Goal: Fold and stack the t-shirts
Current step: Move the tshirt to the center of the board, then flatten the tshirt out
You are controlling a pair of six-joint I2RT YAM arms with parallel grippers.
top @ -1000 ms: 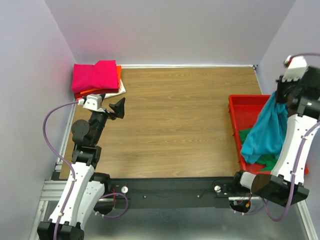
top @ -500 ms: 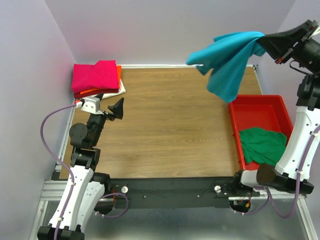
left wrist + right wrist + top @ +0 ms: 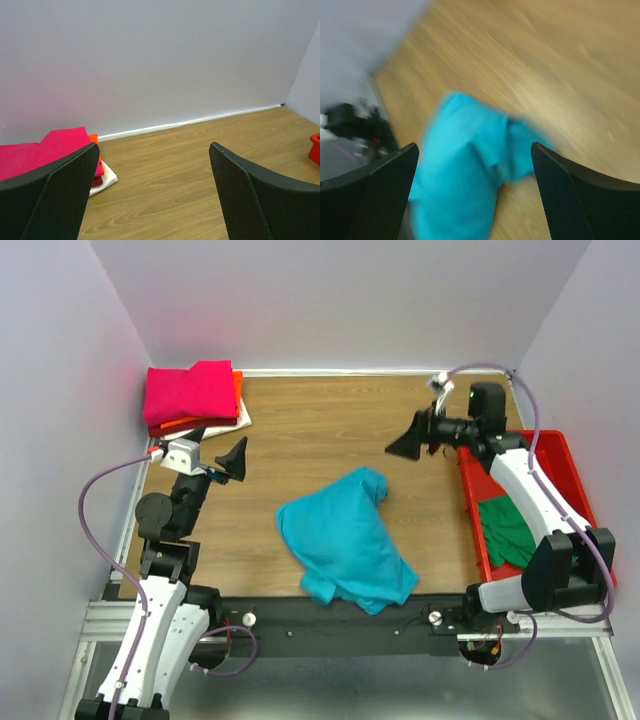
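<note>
Here the teal t-shirt [image 3: 345, 540] lies loose and crumpled on the wooden worktop [image 3: 330, 430], in the middle and close to the near edge, with one part bunched up toward the far right and nothing gripping it. The right claw [image 3: 403, 445] hangs above the bare wood beyond the shirt, its two fingers spread wide apart and empty; its wrist view looks down between them onto the blurred teal cloth. The left claw [image 3: 217, 448] is held up on the left side, its fingers also wide apart with nothing between them, pointing toward the far wall. In the far left corner sits a folded stack: a magenta shirt [image 3: 190, 390] on top, an orange one [image 3: 237, 388] under it and a cream one [image 3: 243, 418] at the bottom. At the right edge a green shirt [image 3: 508, 530] lies rumpled in the red tray [image 3: 550, 455].
</note>
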